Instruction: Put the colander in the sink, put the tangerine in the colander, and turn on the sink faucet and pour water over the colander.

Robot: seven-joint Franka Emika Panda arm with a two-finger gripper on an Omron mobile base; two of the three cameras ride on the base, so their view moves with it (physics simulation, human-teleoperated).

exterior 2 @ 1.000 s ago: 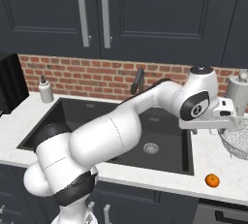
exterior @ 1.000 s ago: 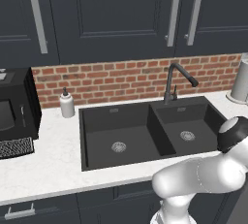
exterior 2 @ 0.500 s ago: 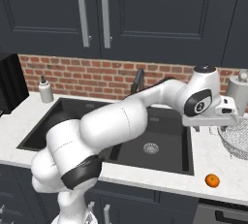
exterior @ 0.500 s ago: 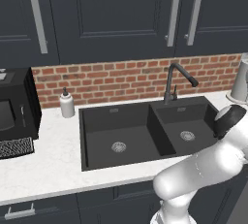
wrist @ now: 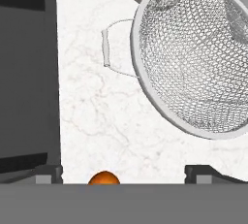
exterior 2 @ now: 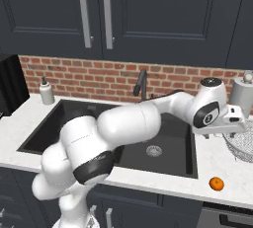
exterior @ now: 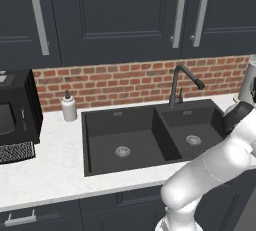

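A white robot arm reached across a dark kitchen toward the marble counter point(exterior 2: 217, 160) right of the sink point(exterior 2: 123, 138), its gripper point(exterior 2: 236, 123) held above the counter just beside the one colander point(exterior 2: 242, 145), which stood on the stone well outside the sink. In the hand view, the colander point(wrist: 193, 58) lay ahead of the gripper point(wrist: 123, 172) as a round silvery mesh bowl with a single wire loop handle on the side toward the sink, and the two dark fingertips point(wrist: 48, 172) stood wide apart at the bottom edge with counter between them, the claw spread and holding nothing. One tangerine point(exterior 2: 216, 183) sat on the counter near the front edge, apart from the colander and nearer the camera than the bowl; the hand view caught its top point(wrist: 103, 178) between the fingertips. The sink point(exterior: 150, 135) held two basins, each with one round silver drain, and neither basin contained anything. One black gooseneck sink faucet point(exterior: 181, 82) rose behind the divider between the basins, its spout angled over the right basin, with no water visible. One white soap dispenser point(exterior: 69, 107) stood on the counter left of the sink against the red brick backsplash point(exterior: 125, 80). A black microwave point(exterior: 15, 110) sat at the far left, one flat mesh panel point(exterior: 16, 151) lying before it. A pale cylindrical canister point(exterior 2: 242, 96) stood behind the colander near the wall. Three long silver handles point(exterior: 39, 17) showed on the dark upper cabinets in the left base view.
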